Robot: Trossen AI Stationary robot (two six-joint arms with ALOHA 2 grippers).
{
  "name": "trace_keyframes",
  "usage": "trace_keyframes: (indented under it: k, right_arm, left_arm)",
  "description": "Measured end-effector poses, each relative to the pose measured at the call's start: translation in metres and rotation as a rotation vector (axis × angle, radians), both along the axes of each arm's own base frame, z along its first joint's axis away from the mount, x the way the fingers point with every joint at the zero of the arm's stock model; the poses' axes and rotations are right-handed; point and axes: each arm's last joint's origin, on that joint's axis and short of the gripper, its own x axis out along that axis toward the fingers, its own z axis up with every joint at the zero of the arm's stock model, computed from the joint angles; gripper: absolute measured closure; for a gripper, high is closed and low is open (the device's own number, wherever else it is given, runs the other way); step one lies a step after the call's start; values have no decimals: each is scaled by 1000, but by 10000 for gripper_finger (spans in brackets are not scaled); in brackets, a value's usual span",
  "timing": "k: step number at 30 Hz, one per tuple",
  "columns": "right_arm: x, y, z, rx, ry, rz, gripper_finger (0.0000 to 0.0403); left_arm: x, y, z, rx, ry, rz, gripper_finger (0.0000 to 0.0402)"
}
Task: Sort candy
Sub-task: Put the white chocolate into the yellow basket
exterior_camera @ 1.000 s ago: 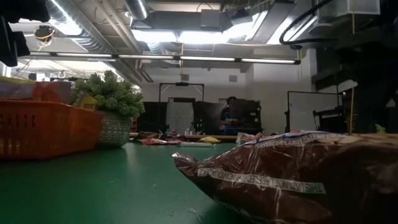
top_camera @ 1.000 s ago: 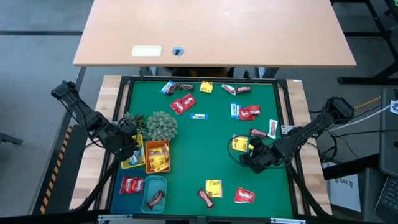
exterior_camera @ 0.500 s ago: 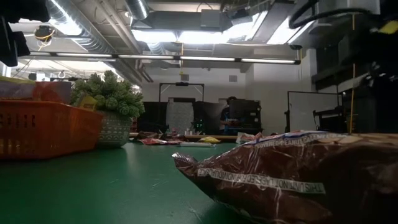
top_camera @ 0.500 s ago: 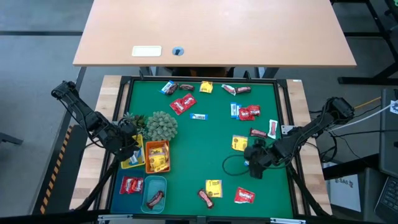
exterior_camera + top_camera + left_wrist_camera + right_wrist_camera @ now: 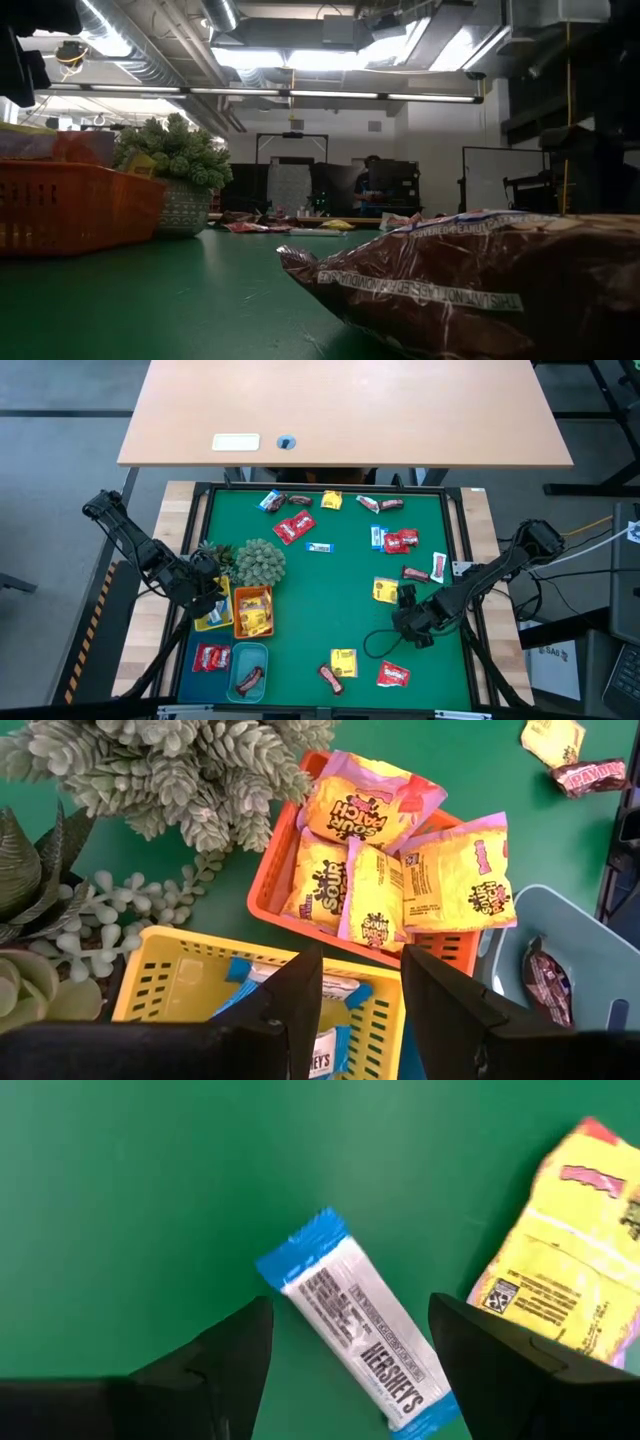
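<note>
Along the near edge of the green tabletop (image 5: 330,560) lie a red packet (image 5: 393,674), a dark brown bar (image 5: 330,679) and a yellow square packet (image 5: 343,661). In the near left corner a blue tray (image 5: 199,665) holds another red packet and a teal tray (image 5: 262,658) holds a brown bar. The low view shows a brown wrapper (image 5: 470,285) close up, where the high view gives the whole spread. Just beyond, near the right edge, the right gripper (image 5: 350,1302) hangs low with its fingers wide and nothing held. Its wrist view shows a blue-white Hershey's bar (image 5: 360,1330) flat on the green between them, with a yellow Sour Patch packet (image 5: 570,1270) just beside it; from above the gripper hides that bar. By the left edge the left gripper (image 5: 360,970) hovers over the yellow tray (image 5: 170,982), fingers parted and empty. Its wrist view shows blue-white wrappers in that tray and yellow Sour Patch packets piled in the orange tray (image 5: 268,885) touching it. The spiky plant (image 5: 259,561) stands just past the trays. More candy (image 5: 400,541) is scattered toward the far edge, in red, blue-white, yellow and brown.
</note>
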Motion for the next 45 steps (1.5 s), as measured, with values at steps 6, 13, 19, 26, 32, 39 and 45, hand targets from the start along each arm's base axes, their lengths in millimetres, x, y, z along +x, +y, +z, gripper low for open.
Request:
trace_keyframes:
  k: [6,13,19,26,32,39,45]
  right_arm:
    - [3,1,-9,-50,38,53,138]
    - [2,2,-11,-7,68,38,193]
    - [1,3,-11,25,89,34,262]
    - [3,5,-12,50,63,7,292]
    - [12,11,-8,100,-17,3,276]
    - [35,26,10,226,-228,5,274]
    - [55,37,29,328,-493,-18,273]
  left_arm:
    - [2,-2,1,-19,-23,1,270]
    - [4,-3,4,-35,-57,6,270]
    - [7,-3,6,-9,-117,45,270]
    - [12,-4,10,22,-213,93,270]
    - [28,-14,13,180,-315,23,270]
    - [56,-36,7,384,-376,-138,270]
    - [84,-59,-4,538,-423,-280,270]
